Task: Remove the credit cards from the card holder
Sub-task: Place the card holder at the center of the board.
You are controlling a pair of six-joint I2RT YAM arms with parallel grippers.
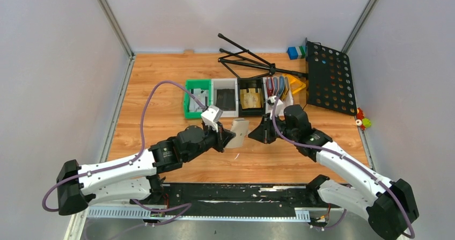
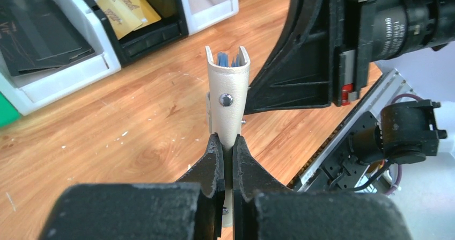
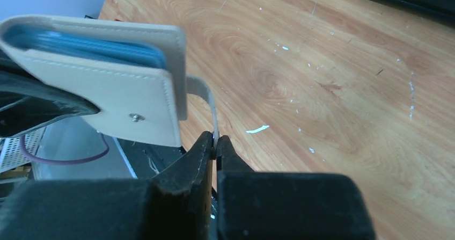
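Right wrist view: your right gripper (image 3: 215, 143) pinches the closing tab (image 3: 201, 85) of the card holder (image 3: 107, 89), which your left gripper (image 2: 228, 143) clamps upright above the table (image 3: 332, 89), bracing it for unfastening.

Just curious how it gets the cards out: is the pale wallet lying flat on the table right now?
No, the card holder is clamped edge-on in the left pincer, held above the table.
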